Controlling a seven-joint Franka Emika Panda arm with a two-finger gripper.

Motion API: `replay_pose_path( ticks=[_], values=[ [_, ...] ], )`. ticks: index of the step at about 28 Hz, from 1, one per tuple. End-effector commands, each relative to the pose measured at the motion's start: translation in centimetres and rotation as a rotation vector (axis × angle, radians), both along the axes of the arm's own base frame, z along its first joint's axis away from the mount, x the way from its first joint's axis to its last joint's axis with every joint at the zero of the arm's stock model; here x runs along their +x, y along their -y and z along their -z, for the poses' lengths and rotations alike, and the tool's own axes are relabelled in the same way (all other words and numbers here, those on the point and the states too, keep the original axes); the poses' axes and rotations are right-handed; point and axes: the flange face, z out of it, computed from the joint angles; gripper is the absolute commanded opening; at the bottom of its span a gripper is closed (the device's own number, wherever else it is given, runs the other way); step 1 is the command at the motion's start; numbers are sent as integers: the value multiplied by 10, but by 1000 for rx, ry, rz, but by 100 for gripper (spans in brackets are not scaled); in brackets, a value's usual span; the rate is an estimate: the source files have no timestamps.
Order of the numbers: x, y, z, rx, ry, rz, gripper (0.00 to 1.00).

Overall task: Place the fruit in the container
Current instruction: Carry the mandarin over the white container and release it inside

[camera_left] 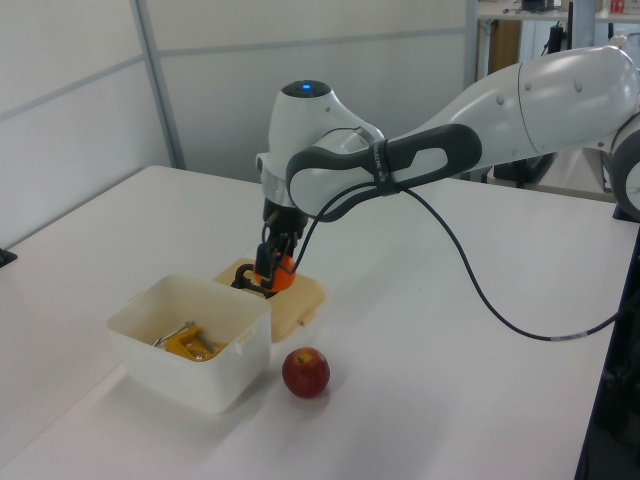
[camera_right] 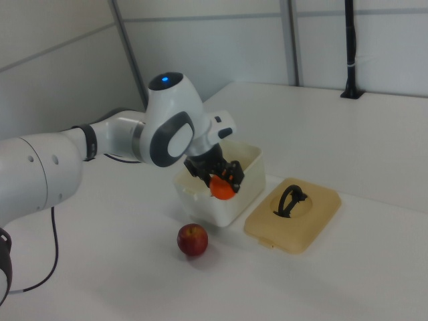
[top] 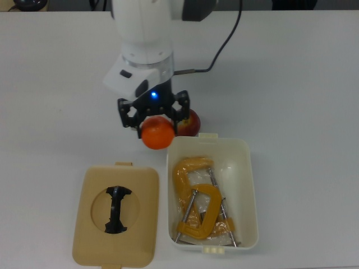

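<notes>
Top view. Gripper (top: 154, 120): black, closed on the orange (top: 157, 134), held above the white surface (top: 303, 84) just off the tub's (top: 249, 185) upper-left corner in the top view. Apple (top: 190, 123): on the surface, touching or just beside the tub's short end, partly covered by the gripper. Tub: cream-white, holds two yellow clamps (top: 196, 202) and some clear wrap; a latch tab at each short end. Lid (top: 115, 216): tan, black handle, flat on the surface at the top view's left of the tub, apart from it. Arm (top: 143, 39): white, cut off at the top edge; a black cable (top: 221, 47) runs from it.

Left view. Gripper (camera_left: 272, 268) hangs in front of the lid (camera_left: 300, 295), the orange (camera_left: 281, 272) between its fingers; the lid's handle is partly hidden behind them. Tub (camera_left: 190, 345) in front, one clamp (camera_left: 190, 343) visible inside. Apple (camera_left: 306, 372) on the surface (camera_left: 420, 400), just beside the tub.

Right view. Gripper (camera_right: 221, 177) with the orange (camera_right: 222, 189) in front of the tub (camera_right: 251, 170), hiding much of its near wall; contents not visible. Apple (camera_right: 192, 239) on the surface (camera_right: 401, 134), near the tub. Lid (camera_right: 294, 214) at the right view's right of the tub.
</notes>
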Motion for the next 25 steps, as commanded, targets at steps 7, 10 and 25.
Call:
replay_pose_path(
  ticks=[7, 10, 25],
  values=[
    [17, -75, -10, -4, 94, 16, 65],
    [17, -76, -9, -22, 97, 35, 100],
    [-14, -63, -5, -122, -153, -10, 100]
  ],
)
